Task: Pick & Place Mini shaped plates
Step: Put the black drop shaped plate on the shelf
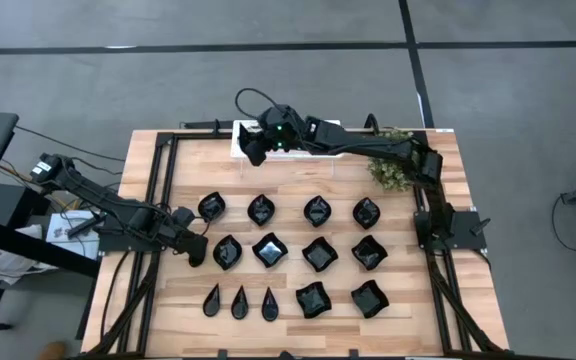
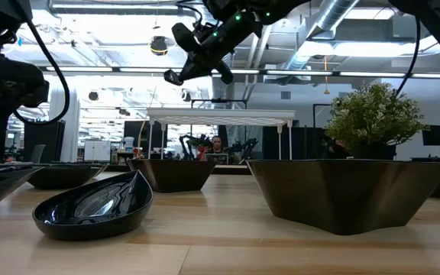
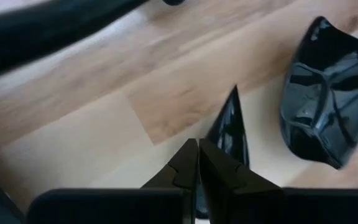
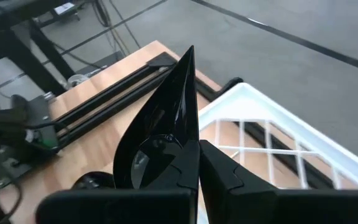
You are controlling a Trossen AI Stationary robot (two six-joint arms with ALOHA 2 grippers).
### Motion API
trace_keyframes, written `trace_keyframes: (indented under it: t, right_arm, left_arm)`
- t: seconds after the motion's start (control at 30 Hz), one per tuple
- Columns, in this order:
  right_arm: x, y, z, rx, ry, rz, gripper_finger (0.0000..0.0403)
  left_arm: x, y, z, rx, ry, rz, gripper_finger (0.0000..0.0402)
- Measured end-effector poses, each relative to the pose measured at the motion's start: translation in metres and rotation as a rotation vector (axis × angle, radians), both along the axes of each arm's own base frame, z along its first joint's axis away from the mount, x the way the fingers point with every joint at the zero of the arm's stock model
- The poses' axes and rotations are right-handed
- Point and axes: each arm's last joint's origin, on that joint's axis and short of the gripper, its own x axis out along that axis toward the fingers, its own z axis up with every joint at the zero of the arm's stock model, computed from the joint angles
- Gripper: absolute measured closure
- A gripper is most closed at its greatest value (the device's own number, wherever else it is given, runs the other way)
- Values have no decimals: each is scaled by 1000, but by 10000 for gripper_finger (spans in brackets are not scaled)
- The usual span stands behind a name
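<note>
**Black teardrop plate held high over the white rack**

Black and glossy, a teardrop plate (image 4: 160, 124) sits pinched between the fingers of the right gripper (image 4: 197, 163), its pointed tip aimed away from the wrist. Just past the fingertips lies the corner of the white lattice rack (image 4: 272, 134), with the table's far edge and the black frame rails (image 4: 114, 87) beside it; beyond that is only bare floor. Seen from above, this gripper (image 1: 255, 147) hangs over the rack (image 1: 240, 140) at the far rim of the wooden table (image 1: 448, 320), well clear of everything below.

The left gripper (image 3: 197, 160) is clenched with nothing in it, fingers pressed together low above the wood. Right ahead of its tips lies another teardrop plate (image 3: 230, 127), point facing away, and off to one side a rounded leaf-shaped plate (image 3: 325, 93), apart from the teardrop with bare wood between. From above, this gripper (image 1: 194, 248) sits at the near-left flank of the plate rows (image 1: 318, 250), just beside the end dish of the middle row.

A potted plant (image 1: 390, 165) stands by the right arm's elbow, near the table's far right corner.
</note>
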Motion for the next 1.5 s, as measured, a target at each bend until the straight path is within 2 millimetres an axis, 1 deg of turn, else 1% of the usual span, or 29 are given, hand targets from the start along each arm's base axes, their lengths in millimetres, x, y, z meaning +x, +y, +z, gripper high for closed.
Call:
trace_keyframes:
  t: [0.13,0.3,0.43,0.6,0.83,1.0,1.13,1.27,1.5]
  right_arm:
    - [-5,-10,-1,12,11,-26,403]
    - [-9,-21,-1,22,9,-36,403]
    - [-11,-27,-3,46,5,-34,403]
    - [-11,-28,-3,53,2,-39,403]
    - [-11,-27,-4,64,6,-16,403]
    - [-13,-29,-7,58,31,-16,403]
    - [-13,-29,-14,64,47,-17,403]
    - [-13,-28,-21,69,60,-16,403]
    - [-12,-31,-17,61,17,1,403]
  left_arm:
    - [-3,1,7,-60,-41,-8,386]
    - [-8,3,19,-118,-161,-10,386]
    - [-12,6,30,-158,-291,-5,388]
    - [-14,10,45,-152,-505,33,390]
    - [-14,14,67,-99,-799,5,390]
    - [-12,14,80,-60,-944,-42,390]
    - [-10,14,88,21,-1019,-102,390]
    - [-8,13,93,125,-1057,-211,390]
    - [-7,13,98,191,-1098,-261,390]
